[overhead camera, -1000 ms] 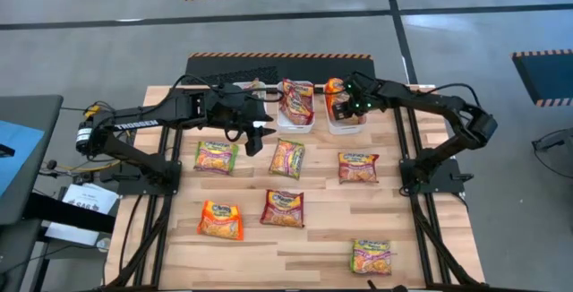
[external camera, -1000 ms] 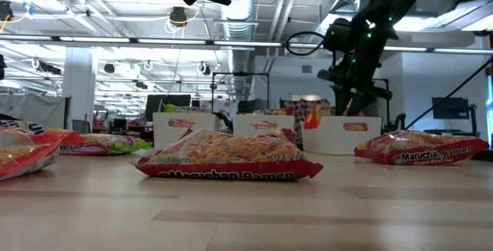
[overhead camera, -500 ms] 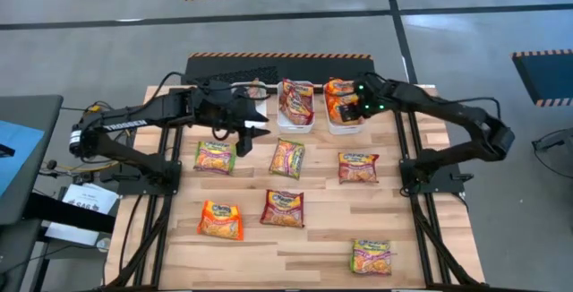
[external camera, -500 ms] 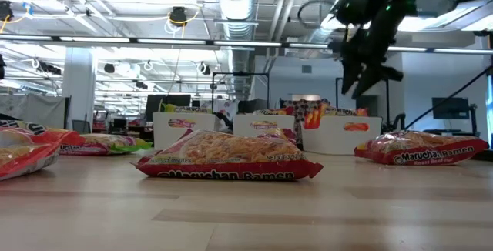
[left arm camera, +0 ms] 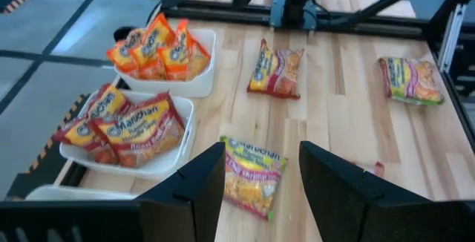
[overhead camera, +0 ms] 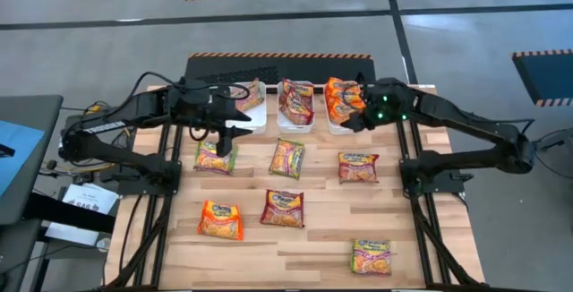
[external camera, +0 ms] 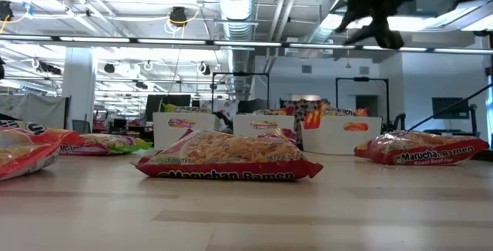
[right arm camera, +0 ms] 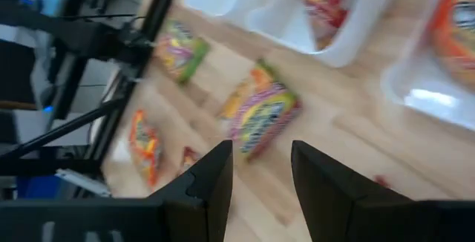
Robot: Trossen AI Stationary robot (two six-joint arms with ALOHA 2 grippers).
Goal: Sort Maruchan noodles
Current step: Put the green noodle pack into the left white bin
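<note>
Several Maruchan packets lie flat on the wooden table: green-trimmed [overhead camera: 215,158], pink-trimmed [overhead camera: 286,158], maroon [overhead camera: 358,167], orange [overhead camera: 220,220], maroon [overhead camera: 283,209] and another near the front edge [overhead camera: 371,256]. More packets fill three white bins at the far edge. My left gripper [overhead camera: 228,138] hangs open above the table beside the green-trimmed packet; in its wrist view the pink-trimmed packet [left arm camera: 252,175] shows between its fingers [left arm camera: 261,160]. My right gripper [overhead camera: 347,120] is open and raised just in front of the right bin [overhead camera: 342,124]; it is empty [right arm camera: 261,157].
The left bin [overhead camera: 251,113] holds a packet, the middle bin [overhead camera: 295,124] holds maroon packets, and the right bin holds orange ones [overhead camera: 340,95]. Black frame rails run along the table's left and right sides. Bare wood lies between the packets near the front edge.
My right gripper has risen out of the right bin and drawn slightly toward the near edge, leaving the orange packets in the bin. My left gripper has moved toward the table's left, from beside the pink-trimmed packet to over the green-trimmed one, and has risen.
</note>
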